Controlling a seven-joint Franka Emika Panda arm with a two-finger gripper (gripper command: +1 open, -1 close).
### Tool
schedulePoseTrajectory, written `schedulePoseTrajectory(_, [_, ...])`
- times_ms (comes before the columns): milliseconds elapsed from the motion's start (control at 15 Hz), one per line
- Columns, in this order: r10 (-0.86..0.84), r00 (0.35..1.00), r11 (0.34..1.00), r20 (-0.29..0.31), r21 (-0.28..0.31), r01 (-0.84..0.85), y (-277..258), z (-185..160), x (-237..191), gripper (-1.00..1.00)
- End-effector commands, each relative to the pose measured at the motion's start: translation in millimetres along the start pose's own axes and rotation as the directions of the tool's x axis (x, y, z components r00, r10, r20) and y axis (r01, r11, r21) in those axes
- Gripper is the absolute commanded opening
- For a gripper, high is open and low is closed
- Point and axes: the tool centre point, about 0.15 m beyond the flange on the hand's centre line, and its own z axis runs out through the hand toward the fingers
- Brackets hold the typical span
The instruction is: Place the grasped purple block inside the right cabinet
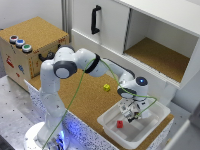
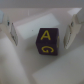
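Observation:
In the wrist view, the purple block (image 2: 49, 42) with yellow letters A and G lies on the white floor of the tray (image 2: 20, 65). My gripper (image 2: 41, 36) is open and straddles it. One fingertip (image 2: 12, 35) and the other (image 2: 71, 31) stand on either side, each with a gap to the block. In the exterior view the gripper (image 1: 131, 112) hangs low over the white tray (image 1: 150, 120), and the purple block is hidden under it. The right cabinet (image 1: 156, 59), white-walled with a cork-brown floor, stands open behind the tray, up and toward the exterior view's right.
A small red block (image 1: 120, 123) lies in the tray. A yellow block (image 1: 106, 87) sits on the cork tabletop. The white door with a black handle (image 1: 95, 20) is shut beside the cabinet. A cork-topped box with coloured buttons (image 1: 30, 37) stands at the exterior view's left.

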Motion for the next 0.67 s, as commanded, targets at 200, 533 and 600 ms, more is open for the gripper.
schedulePoseTrajectory(200, [-0.059,0.998,0.995,-0.001,-0.082,0.059,-15.8,17.9,4.5,-1.0])
schedulePoseTrajectory(533, [-0.047,0.999,0.994,0.024,-0.097,0.049,-6.9,20.6,-7.9,-1.0])
schedulePoseTrajectory(600, [-0.045,0.999,0.994,0.027,-0.097,0.048,-5.5,20.5,-10.2,-1.0])
